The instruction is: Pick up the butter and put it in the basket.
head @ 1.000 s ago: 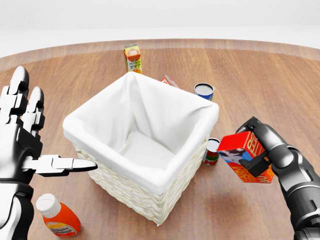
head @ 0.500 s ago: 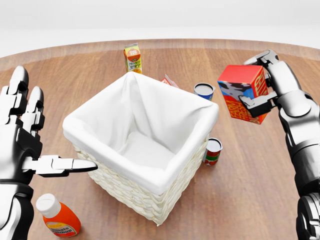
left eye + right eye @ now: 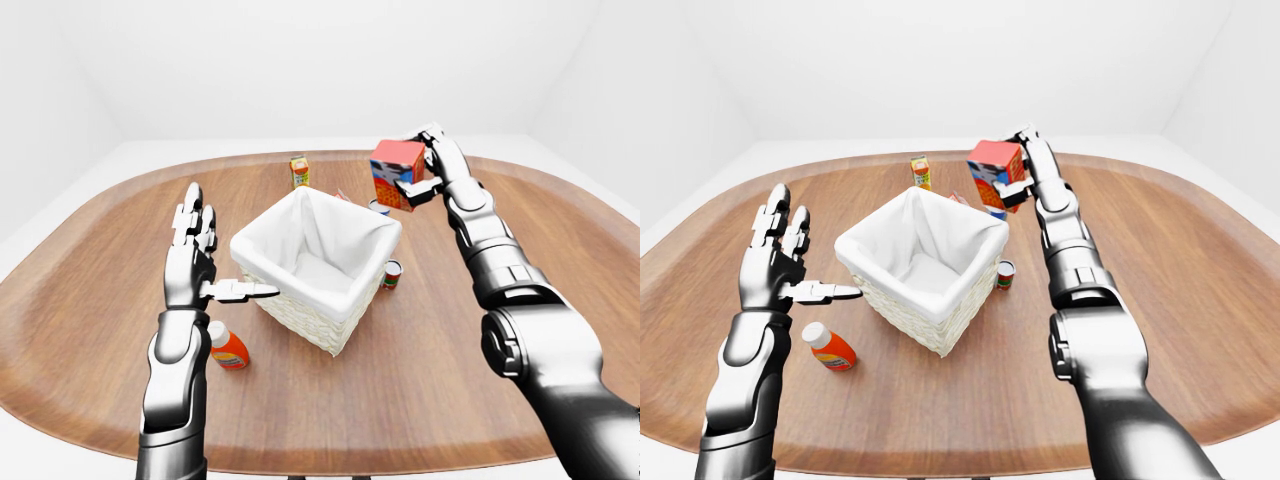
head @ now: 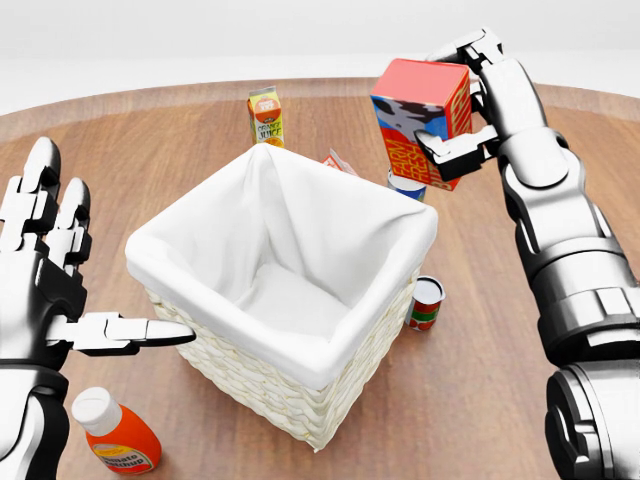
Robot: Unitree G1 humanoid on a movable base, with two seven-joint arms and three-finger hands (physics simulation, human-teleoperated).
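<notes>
The butter (image 4: 418,118) is a red and orange box with a cow print. My right hand (image 4: 462,100) is shut on it, fingers over its top and thumb under its right side. It hangs tilted in the air, at the upper right of the head view, just above and beyond the far right corner of the basket (image 4: 250,385). The basket is wicker with a white cloth liner and nothing shows inside it. My left hand (image 4: 95,265) stands open left of the basket, fingers up, thumb pointing at the basket wall.
An orange juice carton (image 4: 265,117) stands beyond the basket. A small red packet (image 4: 338,160) and a blue-rimmed can (image 4: 405,185) sit behind its far rim. A red can (image 4: 427,303) stands right of the basket, a tomato sauce bottle (image 4: 115,435) lies lower left. The round wooden table (image 3: 560,300) spreads wide.
My right hand has carried the butter box from low on the right up and to the left, towards the basket's far corner. The left hand has barely moved.
</notes>
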